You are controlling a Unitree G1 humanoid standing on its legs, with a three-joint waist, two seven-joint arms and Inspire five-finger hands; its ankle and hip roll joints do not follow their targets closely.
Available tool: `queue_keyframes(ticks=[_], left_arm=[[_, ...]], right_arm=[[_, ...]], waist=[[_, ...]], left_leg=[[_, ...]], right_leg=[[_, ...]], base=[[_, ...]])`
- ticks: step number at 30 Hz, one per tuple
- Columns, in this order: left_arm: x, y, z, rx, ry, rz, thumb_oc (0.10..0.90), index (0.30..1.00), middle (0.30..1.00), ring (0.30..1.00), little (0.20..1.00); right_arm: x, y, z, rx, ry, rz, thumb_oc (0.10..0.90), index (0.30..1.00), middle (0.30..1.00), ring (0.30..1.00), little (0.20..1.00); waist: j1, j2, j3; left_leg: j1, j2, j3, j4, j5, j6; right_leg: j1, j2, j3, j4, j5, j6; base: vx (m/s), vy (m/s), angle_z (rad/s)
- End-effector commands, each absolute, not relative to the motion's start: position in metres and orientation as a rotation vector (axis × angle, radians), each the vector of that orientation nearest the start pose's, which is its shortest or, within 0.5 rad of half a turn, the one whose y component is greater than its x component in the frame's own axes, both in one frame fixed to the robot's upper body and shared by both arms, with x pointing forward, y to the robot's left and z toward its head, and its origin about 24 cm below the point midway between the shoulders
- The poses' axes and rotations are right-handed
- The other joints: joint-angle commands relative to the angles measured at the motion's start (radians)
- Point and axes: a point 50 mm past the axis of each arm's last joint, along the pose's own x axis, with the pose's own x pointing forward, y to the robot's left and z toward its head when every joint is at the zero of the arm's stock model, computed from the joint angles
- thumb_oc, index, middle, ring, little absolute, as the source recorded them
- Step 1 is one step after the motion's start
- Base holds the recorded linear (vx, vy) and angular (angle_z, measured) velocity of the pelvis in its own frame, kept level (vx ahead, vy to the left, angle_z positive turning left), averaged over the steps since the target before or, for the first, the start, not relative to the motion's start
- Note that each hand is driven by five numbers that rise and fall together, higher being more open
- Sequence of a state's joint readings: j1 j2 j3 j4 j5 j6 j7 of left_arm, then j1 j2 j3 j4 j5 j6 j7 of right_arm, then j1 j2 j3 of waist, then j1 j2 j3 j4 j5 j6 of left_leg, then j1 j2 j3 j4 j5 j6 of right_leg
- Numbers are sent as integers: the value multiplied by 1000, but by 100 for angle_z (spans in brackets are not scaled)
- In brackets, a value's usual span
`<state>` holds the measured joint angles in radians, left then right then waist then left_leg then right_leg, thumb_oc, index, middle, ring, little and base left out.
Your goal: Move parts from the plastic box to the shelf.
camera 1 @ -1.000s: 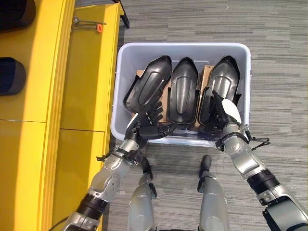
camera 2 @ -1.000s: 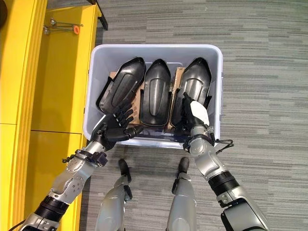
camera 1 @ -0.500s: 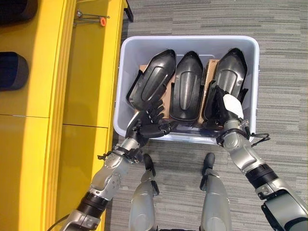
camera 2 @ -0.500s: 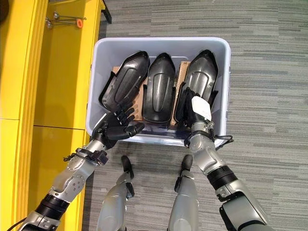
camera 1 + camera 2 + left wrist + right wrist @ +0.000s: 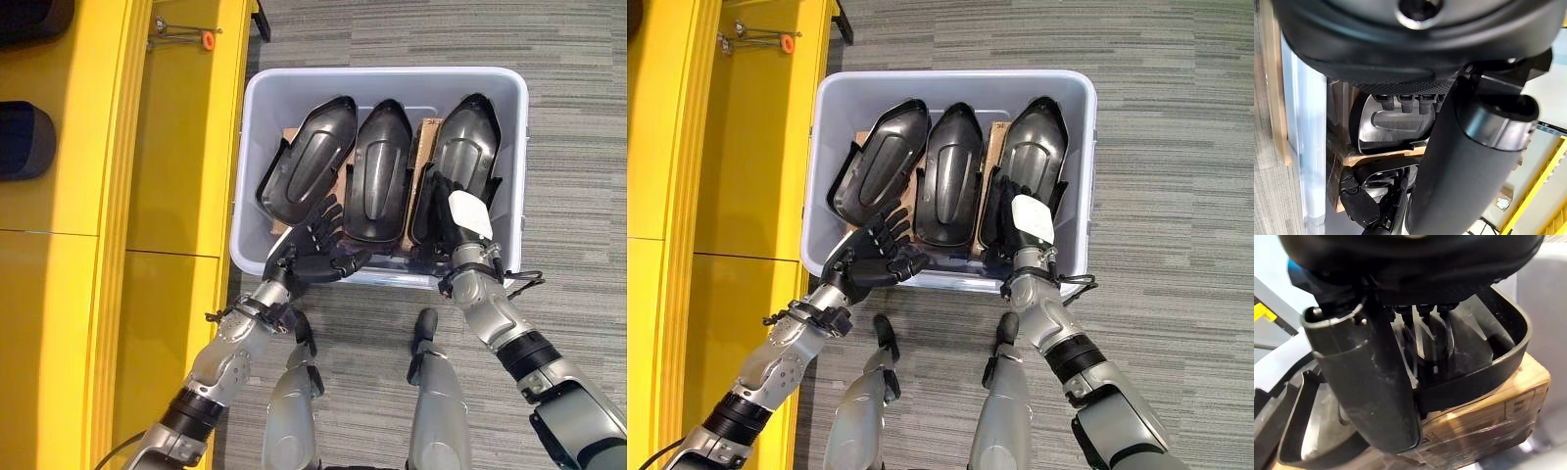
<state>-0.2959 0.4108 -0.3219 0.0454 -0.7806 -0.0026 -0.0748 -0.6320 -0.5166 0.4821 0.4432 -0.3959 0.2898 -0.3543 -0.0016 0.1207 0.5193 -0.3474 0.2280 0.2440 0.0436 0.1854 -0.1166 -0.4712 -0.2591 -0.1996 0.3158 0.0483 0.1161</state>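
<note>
A pale grey plastic box (image 5: 245, 147) on the floor holds three black shell-shaped parts side by side: left (image 5: 309, 166), middle (image 5: 382, 166) and right (image 5: 468, 147). My left hand (image 5: 312, 262) hovers over the box's near rim just below the left part, open, with its fingers spread and nothing in it. My right hand (image 5: 458, 217), with a white cover on its back, rests on the near end of the right part. In the right wrist view its straight fingers reach into that part's hollow (image 5: 1488, 367) while the thumb (image 5: 1371, 382) lies outside the rim.
The yellow shelf (image 5: 176, 147) runs along the left of the box, with dark parts (image 5: 24, 137) lying on its upper level. An orange-tipped metal tool (image 5: 186, 39) lies on the shelf's far end. Cardboard (image 5: 1498, 401) sits under the parts. Grey carpet lies to the right.
The camera has shifted a little. My left hand has kept its fingers spread and moved slightly right along the box's near rim. My right hand stays on the right part.
</note>
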Motion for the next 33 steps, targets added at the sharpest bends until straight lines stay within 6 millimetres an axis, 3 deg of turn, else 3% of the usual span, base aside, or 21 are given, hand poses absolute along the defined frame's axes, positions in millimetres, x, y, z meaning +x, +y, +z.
queue_keyframes(ticks=[1,7,18,20,23,29,33], left_arm=[[295,132,141,-309,-332,-498,900,1000,1000,1000,1000],[294,136,148,-332,-400,-502,900,1000,1000,1000,1000],[296,139,150,-317,-400,-513,900,1000,1000,1000,1000],[296,137,150,-311,-397,-519,900,1000,1000,1000,1000],[297,136,151,-313,-400,-527,900,1000,1000,1000,1000],[298,131,152,-318,-396,-544,900,1000,1000,1000,1000],[300,126,152,-326,-383,-564,900,1000,1000,1000,1000]], right_arm=[[367,-202,123,-1327,-90,-290,900,1000,1000,1000,1000],[366,-219,102,-1448,57,-257,900,1000,1000,1000,1000],[368,-234,96,-1503,160,-298,900,1000,1000,1000,1000],[366,-242,84,-1349,289,-303,900,1000,1000,1000,1000],[361,-248,71,-1269,373,-328,900,1000,1000,1000,1000],[357,-261,64,-1241,436,-378,900,1000,1000,1000,1000],[355,-268,58,-1115,506,-424,900,1000,1000,1000,1000]], waist=[[15,8,-3],[21,4,1],[41,2,1],[42,5,1],[44,5,1],[47,14,1],[50,23,1]], left_leg=[[-24,-47,-7,0,-89,11],[-27,-48,-13,-1,-89,11],[-46,-43,-22,2,-83,9],[-50,-43,-24,1,-83,8],[-54,-44,-23,0,-82,8],[-61,-44,-23,2,-81,9],[-66,-44,-21,5,-81,8]], right_leg=[[-20,55,-23,149,-213,-22],[-21,45,-29,153,-217,-19],[-32,39,-43,160,-217,-19],[-36,40,-42,162,-218,-21],[-41,41,-43,160,-217,-23],[-48,39,-44,164,-216,-25],[-55,33,-45,167,-216,-26]], base=[[0,0,0],[-3,-41,1],[-3,-23,0],[0,0,0],[0,0,0],[0,0,0],[0,0,0]])
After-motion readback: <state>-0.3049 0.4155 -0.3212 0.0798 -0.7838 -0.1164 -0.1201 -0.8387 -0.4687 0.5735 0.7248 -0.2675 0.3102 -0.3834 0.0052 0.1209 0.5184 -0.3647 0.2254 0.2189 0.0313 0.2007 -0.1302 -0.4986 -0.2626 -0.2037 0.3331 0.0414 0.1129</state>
